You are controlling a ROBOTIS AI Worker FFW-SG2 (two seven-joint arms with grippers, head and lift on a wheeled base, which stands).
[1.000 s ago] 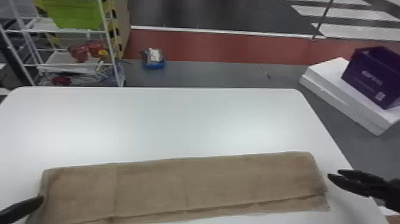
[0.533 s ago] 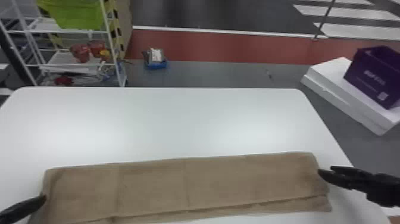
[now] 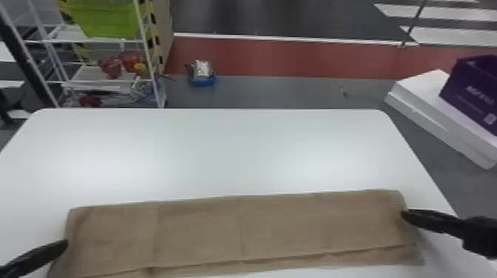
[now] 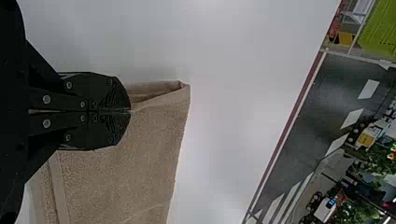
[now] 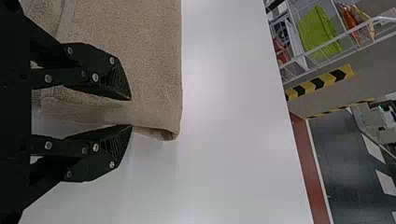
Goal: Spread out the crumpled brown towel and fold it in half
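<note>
The brown towel (image 3: 236, 229) lies flat as a long folded strip near the table's front edge, a lower layer peeking out along its near side. At its left end is my left gripper (image 3: 66, 244); the left wrist view has this gripper (image 4: 130, 111) with its fingers together on the edge of the towel (image 4: 126, 177), beside a slightly raised corner. My right gripper (image 3: 403, 215) is at the strip's right end. In the right wrist view, that gripper (image 5: 131, 112) is open, the side edge of the towel (image 5: 154, 60) lying between its fingers.
The white table (image 3: 229, 155) stretches beyond the towel. Behind it on the left stands a white rack (image 3: 111, 83) with a green bin (image 3: 107, 18). A purple box (image 3: 473, 92) rests on white boxes (image 3: 425, 107) off the table's right side.
My right gripper has moved left, from beside the towel to its right end. The left gripper and the towel look almost unchanged.
</note>
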